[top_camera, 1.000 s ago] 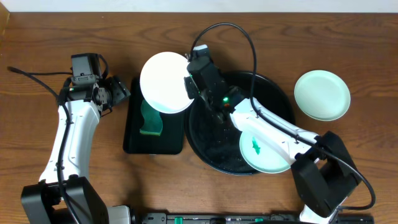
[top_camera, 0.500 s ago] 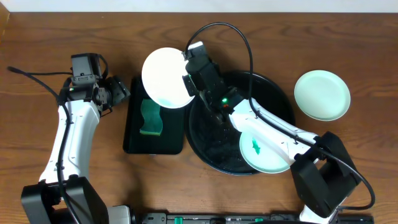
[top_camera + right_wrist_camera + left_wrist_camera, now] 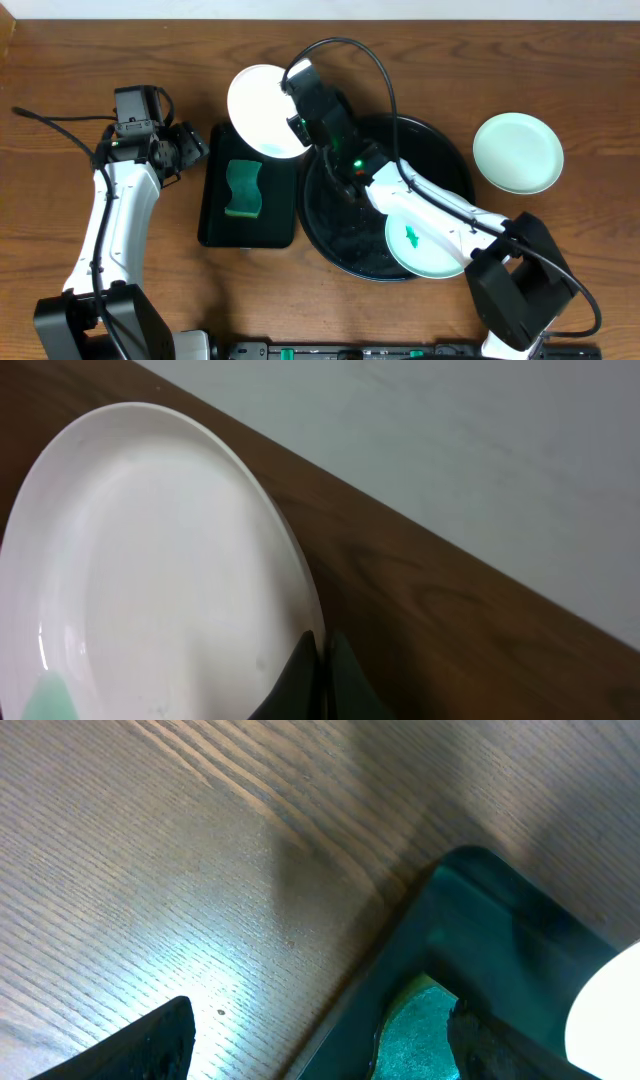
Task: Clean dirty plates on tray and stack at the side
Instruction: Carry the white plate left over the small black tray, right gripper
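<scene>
- The right gripper (image 3: 296,124) is keeping its jaws clamped on the rim of the held plate (image 3: 262,108). Over the last second it is carrying that plate farther back and tipping it more steeply, so from above it is looking narrower.
- That move is uncovering the sponge (image 3: 241,190) in the sponge tray (image 3: 215,225). The plate is now hanging over this tray's far end, no longer above the sponge.
- The plate is probably being angled up for a wipe that is not yet starting. The left gripper (image 3: 190,147) is still waiting with its jaws spread wide and empty, just left of the sponge tray's far-left corner.
- Nothing else is shifting. The smeared plate (image 3: 425,240) is lying at the near right of the round tray (image 3: 445,160). The pale-mint plate (image 3: 517,152) is sitting on the table (image 3: 80,60) to the tray's right, seemingly starting the stack.
- The right arm is covering much of the round tray's middle.
- In the right wrist view the fingertips (image 3: 345,680) are showing on the plate's rim at the bottom edge. A pale green patch (image 3: 50,695) is showing at the plate's lower corner, and I cannot tell whether it is the smear.
- The left wrist view is catching only a corner of the sponge tray, a sliver of sponge and a slice of white plate.
</scene>
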### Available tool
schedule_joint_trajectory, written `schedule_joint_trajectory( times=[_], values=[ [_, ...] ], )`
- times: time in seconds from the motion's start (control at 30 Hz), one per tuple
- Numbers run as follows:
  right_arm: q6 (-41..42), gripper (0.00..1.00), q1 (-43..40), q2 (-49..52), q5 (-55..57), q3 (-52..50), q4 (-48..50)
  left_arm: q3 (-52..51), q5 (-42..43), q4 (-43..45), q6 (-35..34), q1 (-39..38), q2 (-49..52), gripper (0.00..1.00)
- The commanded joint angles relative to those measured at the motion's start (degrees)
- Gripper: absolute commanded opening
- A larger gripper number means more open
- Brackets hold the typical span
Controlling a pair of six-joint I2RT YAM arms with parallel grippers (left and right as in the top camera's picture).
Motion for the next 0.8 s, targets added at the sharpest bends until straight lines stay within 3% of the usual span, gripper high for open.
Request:
schedule_joint_trajectory(
  times=[0.0,0.5,0.77],
  values=[
    [-3.4,0.01,1.2,0.5,1.0,1.0,1.1,0.8,-0.2,-0.2,0.1,0.0,-0.3,0.81],
    [-15.5,0.01,2.2,0.5,1.0,1.0,7.0,0.9,-0.2,-0.2,0.1,0.0,-0.3,0.81],
    [-16.5,0.01,2.6,0.5,0.9,1.0,10.1,0.8,-0.2,-0.2,0.1,0.0,-0.3,0.81]
  ],
)
